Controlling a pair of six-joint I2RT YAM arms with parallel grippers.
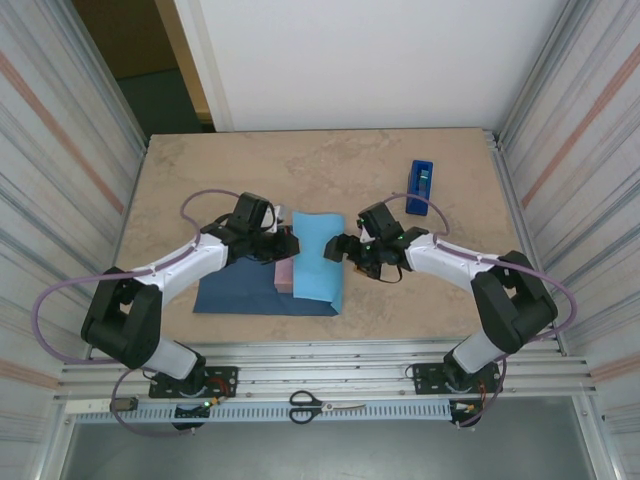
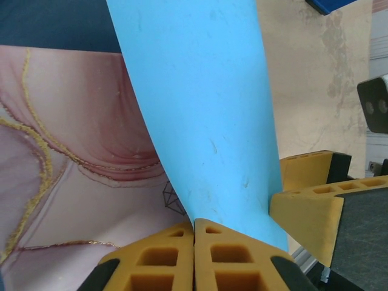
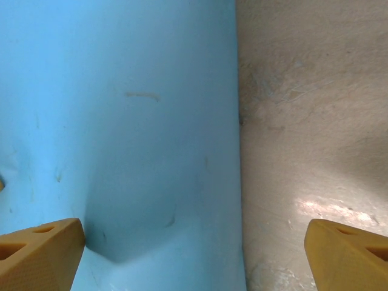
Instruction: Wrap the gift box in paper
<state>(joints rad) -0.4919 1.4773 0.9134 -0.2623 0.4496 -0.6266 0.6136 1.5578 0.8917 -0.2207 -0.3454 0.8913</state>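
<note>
The paper [image 1: 262, 292] lies dark navy side up on the table, and its light sky-blue flap [image 1: 318, 255] is folded up over the gift box [image 1: 285, 273]. From the left wrist the marbled pink box [image 2: 73, 182] lies under the curling blue flap [image 2: 200, 109]. My left gripper [image 2: 194, 233] is shut, and the flap's edge runs into the seam between its yellow pads. My right gripper [image 3: 194, 254] is open at the flap's right edge [image 1: 340, 250]. Its left fingertip [image 3: 42, 254] presses a dent into the paper [image 3: 121, 133], while the other one hangs over bare table.
A royal-blue tape dispenser [image 1: 420, 186] stands at the back right of the table. Scissors [image 1: 325, 405] lie on the front rail between the arm bases. Corrugated walls close in both sides. My right gripper's yellow finger [image 2: 309, 206] sits close beside the left one.
</note>
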